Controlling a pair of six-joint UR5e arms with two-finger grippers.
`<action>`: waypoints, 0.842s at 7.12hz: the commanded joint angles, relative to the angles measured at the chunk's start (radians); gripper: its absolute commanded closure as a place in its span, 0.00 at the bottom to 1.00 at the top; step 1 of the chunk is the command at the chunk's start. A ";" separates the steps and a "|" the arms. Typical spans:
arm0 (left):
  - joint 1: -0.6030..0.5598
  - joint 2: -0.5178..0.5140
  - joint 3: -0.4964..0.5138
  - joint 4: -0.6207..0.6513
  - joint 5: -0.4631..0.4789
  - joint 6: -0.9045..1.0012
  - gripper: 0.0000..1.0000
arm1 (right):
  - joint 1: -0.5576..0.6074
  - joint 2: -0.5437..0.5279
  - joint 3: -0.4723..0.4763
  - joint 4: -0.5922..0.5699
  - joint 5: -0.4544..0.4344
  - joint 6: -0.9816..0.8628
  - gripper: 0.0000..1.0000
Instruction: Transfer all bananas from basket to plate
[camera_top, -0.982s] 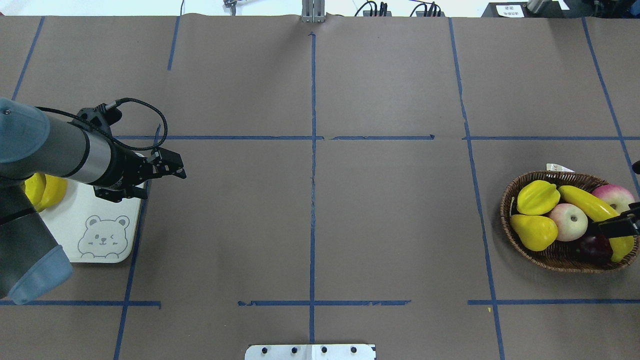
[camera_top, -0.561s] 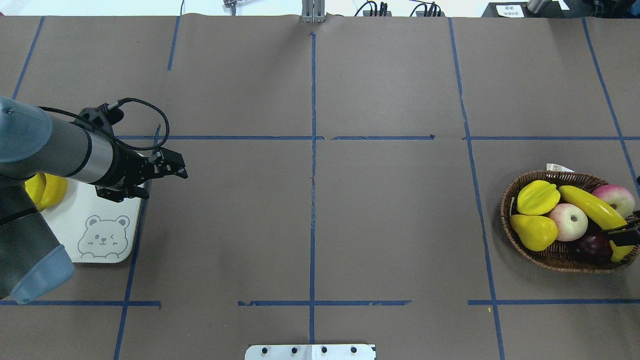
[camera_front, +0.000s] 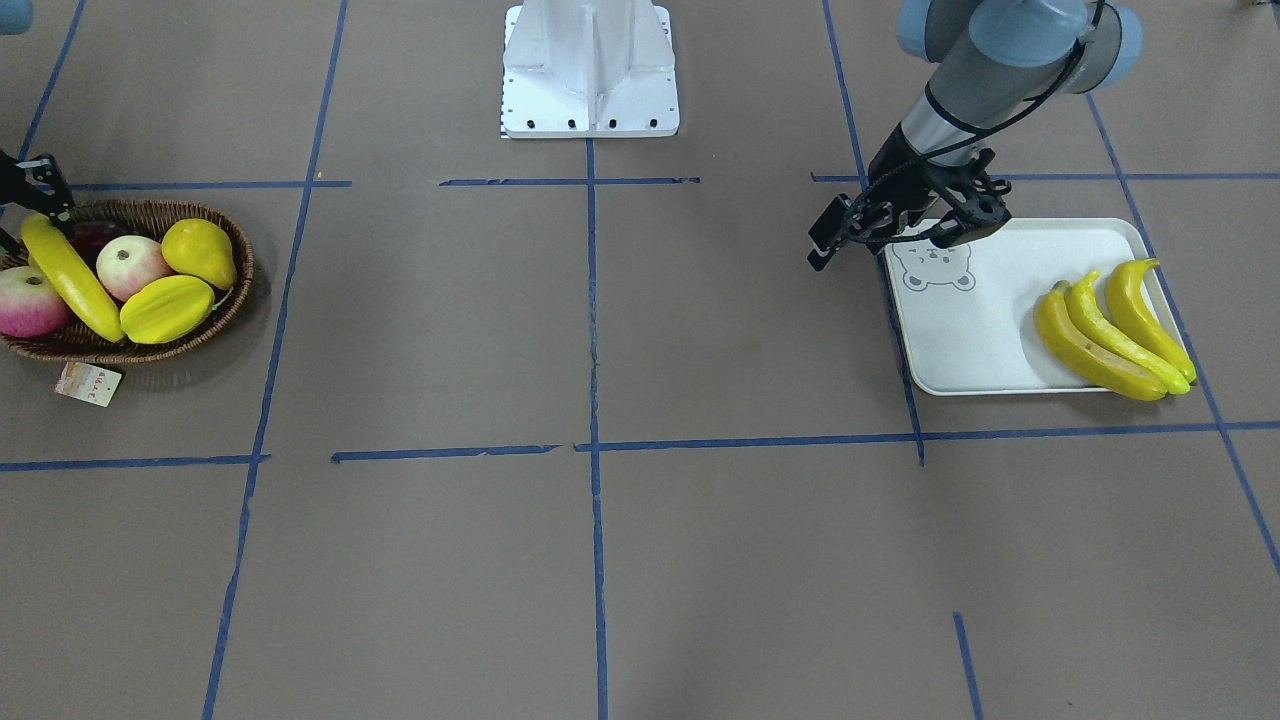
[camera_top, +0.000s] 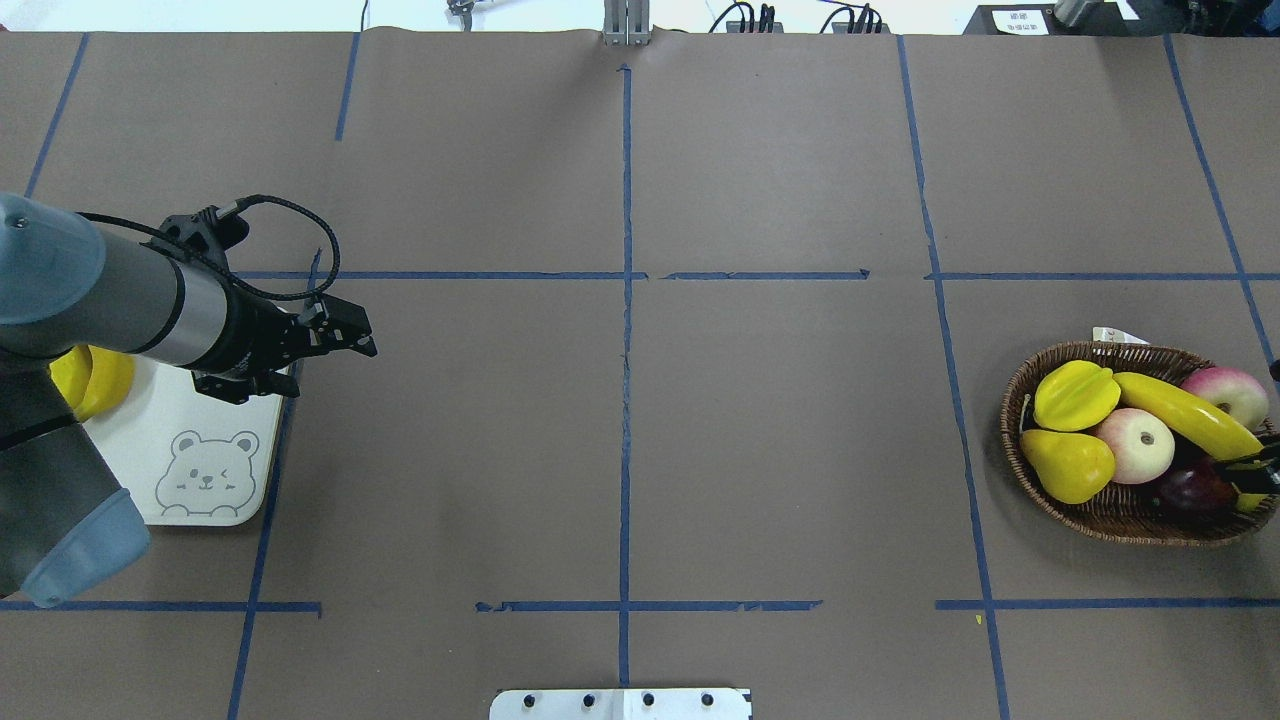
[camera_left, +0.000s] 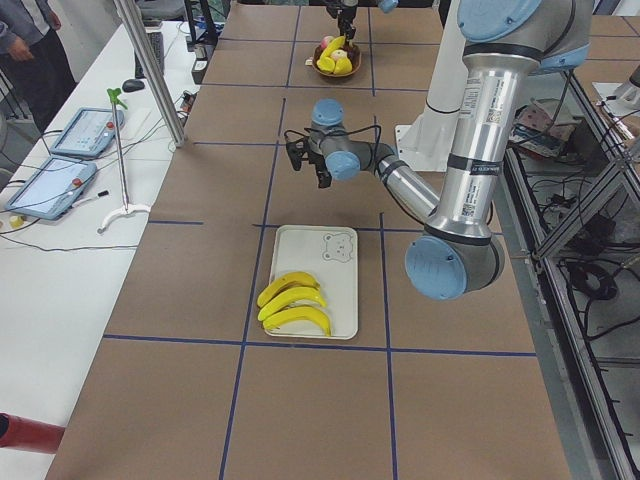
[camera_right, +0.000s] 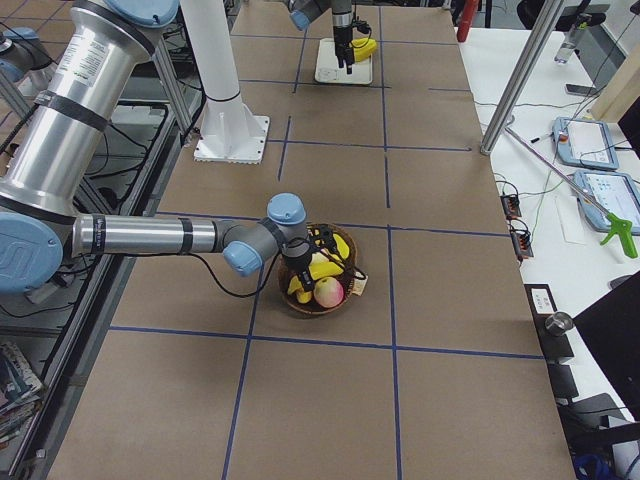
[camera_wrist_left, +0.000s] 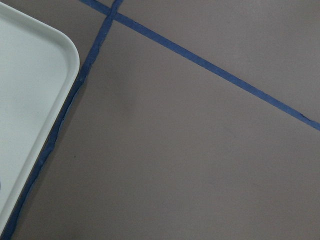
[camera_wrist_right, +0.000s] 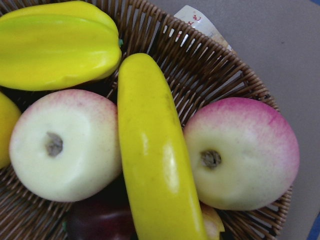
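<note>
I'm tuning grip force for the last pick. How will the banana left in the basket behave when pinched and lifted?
The banana looks glossy and smooth, so it may slip in a light pinch. Its rounded, curved body could twist in the grip. It lies between a pale apple and a pinker apple, which would probably roll aside as it lifts.

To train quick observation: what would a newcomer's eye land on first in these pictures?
Three long bright-yellow plastic bananas lie side by side at one end of the off-white rectangular bear-print tray, on the robot's left. Far across the brown table, a dark woven wicker basket holds one more banana among mixed fruit.
</note>
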 joint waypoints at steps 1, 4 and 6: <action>0.000 0.000 -0.001 0.000 0.000 -0.001 0.00 | -0.001 0.011 0.002 0.003 0.010 0.008 0.85; 0.000 -0.006 -0.001 0.000 0.000 -0.001 0.00 | 0.057 0.022 0.053 -0.001 0.131 0.017 0.97; 0.000 -0.015 -0.001 -0.002 0.002 -0.002 0.00 | 0.205 0.042 0.061 -0.004 0.261 0.017 0.99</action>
